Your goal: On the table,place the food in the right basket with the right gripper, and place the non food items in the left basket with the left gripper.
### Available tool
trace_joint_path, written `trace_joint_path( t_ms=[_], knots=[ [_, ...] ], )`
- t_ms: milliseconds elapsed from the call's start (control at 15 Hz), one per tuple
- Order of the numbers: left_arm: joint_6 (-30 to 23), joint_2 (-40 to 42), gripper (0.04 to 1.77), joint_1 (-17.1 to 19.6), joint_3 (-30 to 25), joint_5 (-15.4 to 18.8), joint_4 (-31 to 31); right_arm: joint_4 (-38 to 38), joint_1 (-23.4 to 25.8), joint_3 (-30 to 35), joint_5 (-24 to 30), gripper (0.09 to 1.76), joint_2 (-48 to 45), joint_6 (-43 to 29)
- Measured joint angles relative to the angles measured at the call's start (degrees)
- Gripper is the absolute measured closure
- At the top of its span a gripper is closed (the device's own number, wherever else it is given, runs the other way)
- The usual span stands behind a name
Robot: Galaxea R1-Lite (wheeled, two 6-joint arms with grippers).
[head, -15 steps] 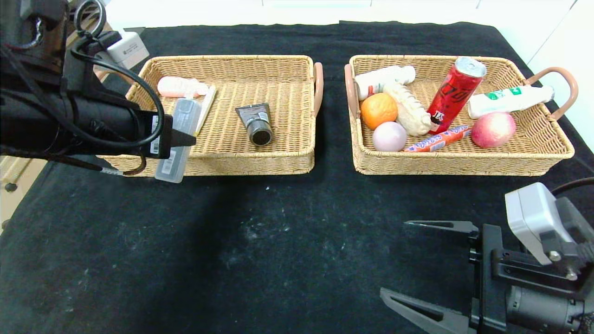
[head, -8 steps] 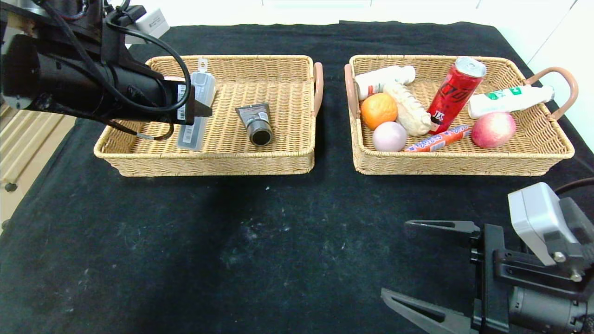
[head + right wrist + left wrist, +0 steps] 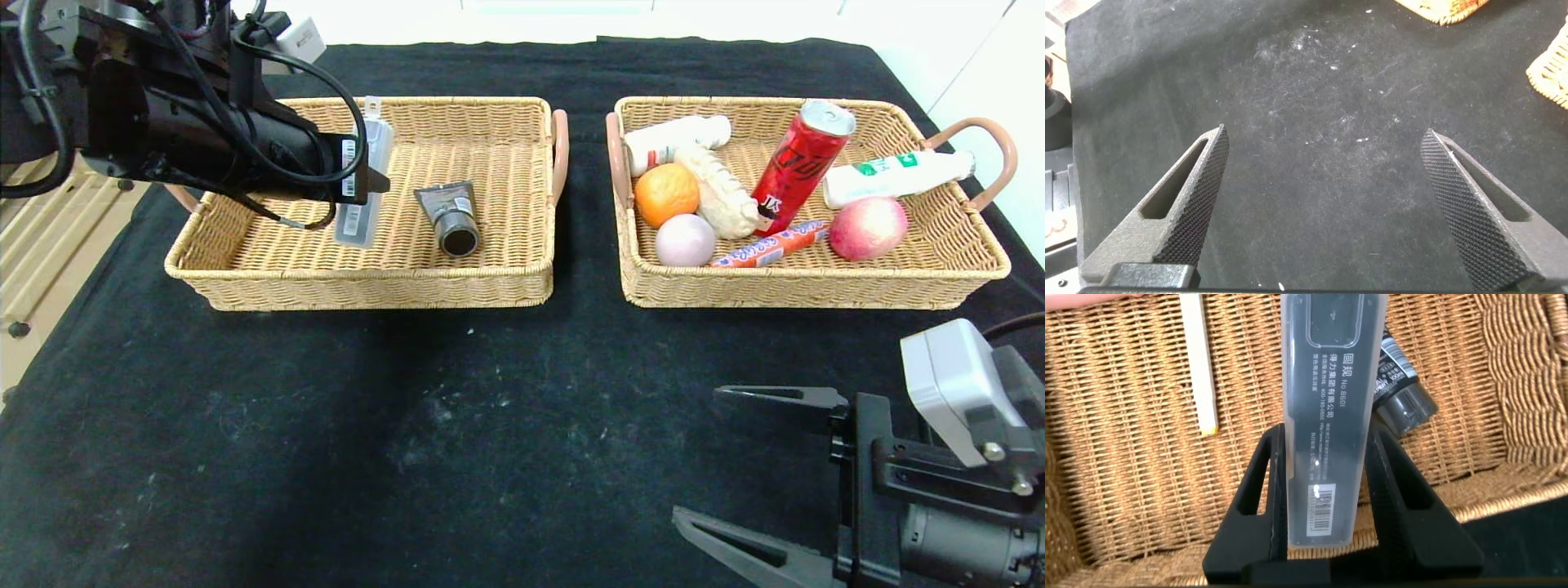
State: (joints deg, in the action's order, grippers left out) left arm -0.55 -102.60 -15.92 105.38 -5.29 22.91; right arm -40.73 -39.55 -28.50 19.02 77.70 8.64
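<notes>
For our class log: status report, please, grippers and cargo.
Left gripper shut on clear case, above left basket. Right gripper open, idle over table. Nothing blocking the drop.

The left gripper (image 3: 366, 181) is held raised and outstretched, fingers clamped. The right gripper (image 3: 755, 469) is parked low, fingers spread wide.

The place looked like a robotics test bench in a lab rather than a home. A table (image 3: 490, 425) draped in scuffed black cloth carried two wicker baskets (image 3: 522, 282) arranged side by side toward twelve o'clock, plain white walls (image 3: 980, 49) rose behind, and pale drawer fronts (image 3: 33, 269) showed at nine o'clock.
</notes>
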Motion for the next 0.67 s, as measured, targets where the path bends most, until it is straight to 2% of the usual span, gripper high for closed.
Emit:
trace_joint_path(
  t_ms=[267, 467, 667],
  knots=[
    [-0.39, -2.69, 1.15, -0.09, 2.01, -0.11, -1.96, 0.02, 0.0, -0.07, 0.02, 0.14, -0.3, -0.02],
    [-0.49, -3.52, 0.82, -0.04, 2.32, -0.13, -2.05, 0.0, 0.0, -0.07, 0.0, 0.14, -0.33, 0.0],
    [-0.5, -3.61, 0.59, 0.1, 2.26, -0.11, -1.96, 0.02, 0.02, -0.07, 0.02, 0.14, -0.34, -0.02]
  ],
)
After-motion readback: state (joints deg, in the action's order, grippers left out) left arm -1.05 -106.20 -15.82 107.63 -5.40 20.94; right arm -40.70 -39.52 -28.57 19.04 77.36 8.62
